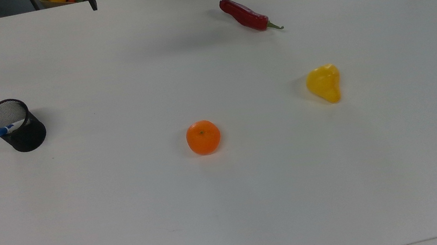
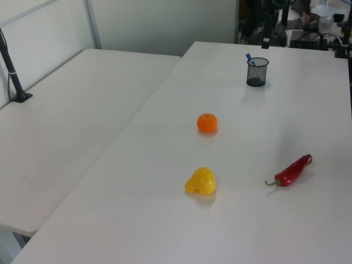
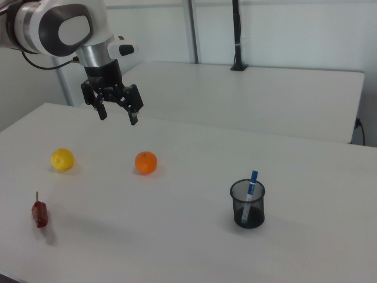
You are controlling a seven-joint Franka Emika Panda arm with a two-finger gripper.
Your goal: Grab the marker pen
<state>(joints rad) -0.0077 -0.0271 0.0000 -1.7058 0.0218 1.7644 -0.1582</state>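
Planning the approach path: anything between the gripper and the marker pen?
In the right view, bare table between gripper and marker pen in its mesh cup; the orange sits below that line.

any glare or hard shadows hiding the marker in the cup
No glare on it: in the top view the marker pen leans clear inside the mesh cup, under soft, even light; in the right view its blue cap stands out above the rim, with a faint shadow beside the cup.
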